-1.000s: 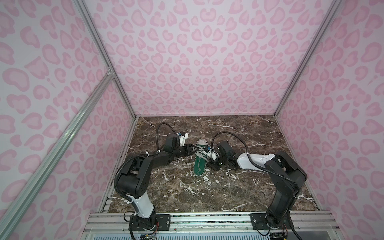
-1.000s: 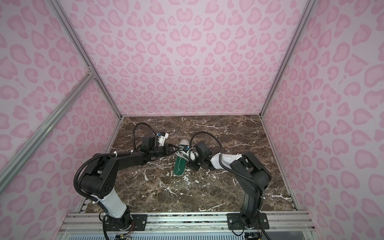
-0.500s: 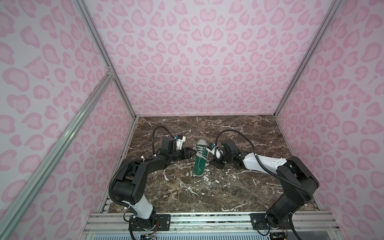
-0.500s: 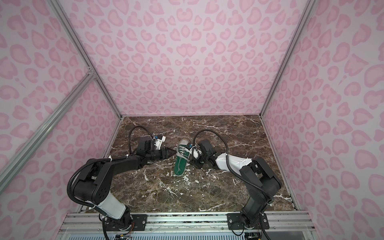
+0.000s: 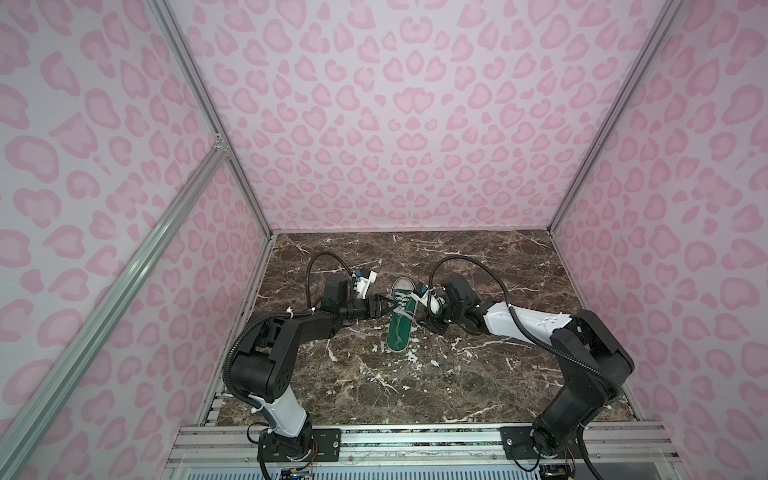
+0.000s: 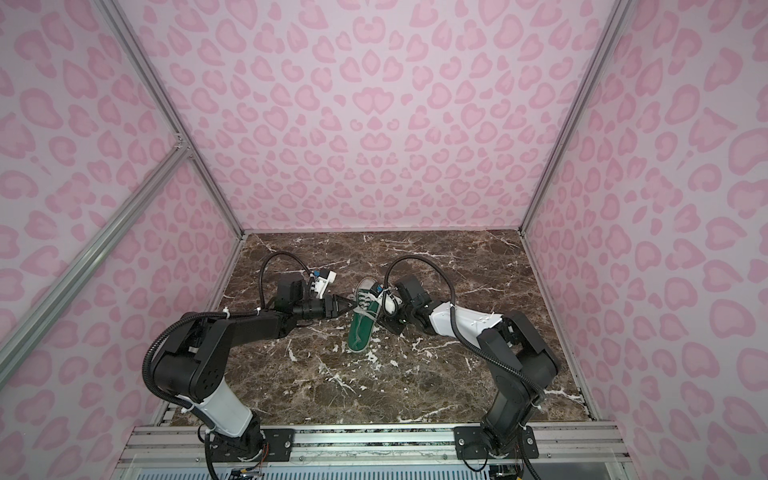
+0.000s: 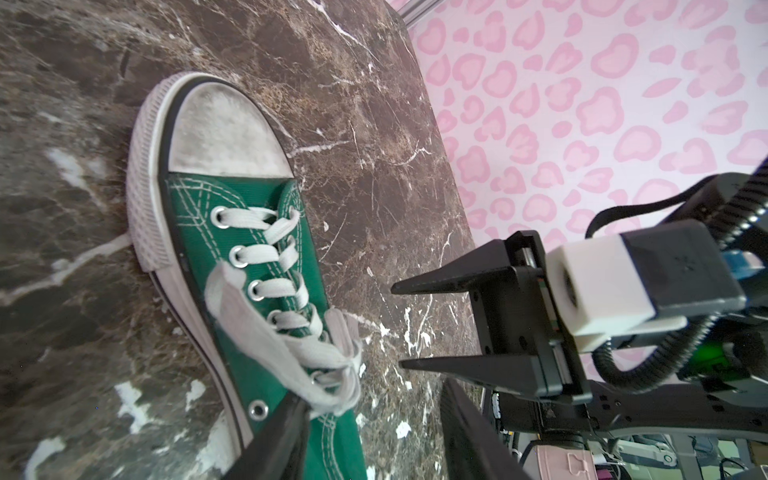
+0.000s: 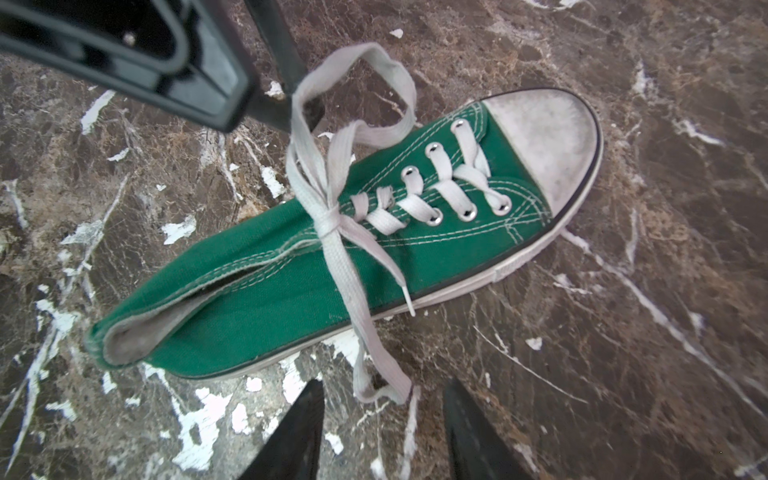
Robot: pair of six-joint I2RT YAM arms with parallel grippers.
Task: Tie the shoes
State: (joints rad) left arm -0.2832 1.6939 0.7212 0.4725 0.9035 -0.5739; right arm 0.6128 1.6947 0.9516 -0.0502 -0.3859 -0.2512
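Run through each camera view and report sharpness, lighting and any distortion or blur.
Both top views: even, soft light, sharp, wide-angle lens splaying the frame bars. Left wrist view: shoe sharp, pink wall bright and soft. Right wrist view: shoe and laces crisp, right gripper's fingers dark and blurred at the edge.

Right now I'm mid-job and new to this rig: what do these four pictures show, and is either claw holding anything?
Two robot arms with two-fingered grippers work over a marble table. Both top views look down on the whole booth; each wrist view rides on one arm, looking past its own gripper. One green sneaker lies on the table, its white laces knotted in a bow. The left gripper is open beside the sneaker; one bow loop drapes against a finger, not clamped. The right gripper is open and empty, the other loop lying before it.
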